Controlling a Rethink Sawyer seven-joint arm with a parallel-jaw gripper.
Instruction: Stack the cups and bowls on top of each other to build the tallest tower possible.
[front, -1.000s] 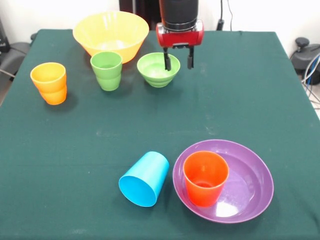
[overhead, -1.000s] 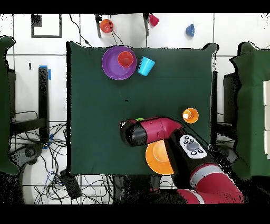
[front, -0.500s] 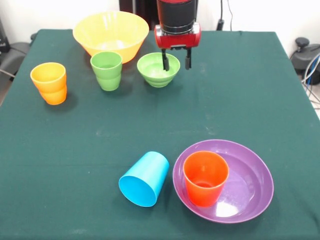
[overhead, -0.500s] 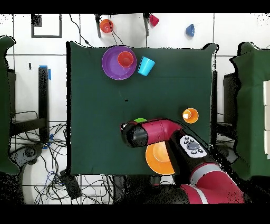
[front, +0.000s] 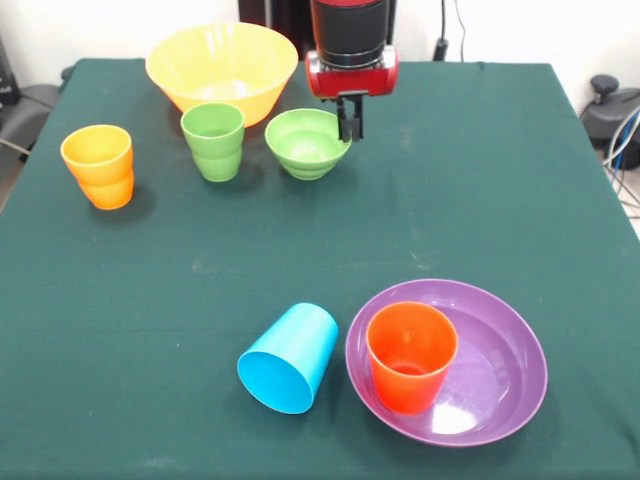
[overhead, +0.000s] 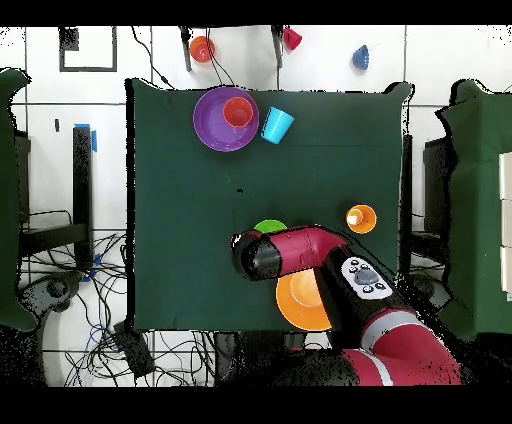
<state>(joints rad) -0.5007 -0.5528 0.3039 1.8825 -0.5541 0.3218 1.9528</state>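
Green bowl (front: 306, 143) sits on the tabletop (front: 150, 260) just in front of the yellow bowl (front: 221, 66), with a green cup (front: 213, 140) beside it. Jaws (front: 349, 122) are pinched shut on its rim. Well nearer, an orange cup (front: 410, 355) stands in the purple bowl (front: 500, 375), a blue cup (front: 289, 358) lying beside.

Lit evenly and brightly from above. Cast only soft, short shadows under the cups and bowls on the counter (front: 480, 180). Showed white glare on the near inner wall of the purple bowl (front: 500, 375) and a paler sheen inside the yellow bowl (front: 222, 65). Stayed sharp throughout, without blur.
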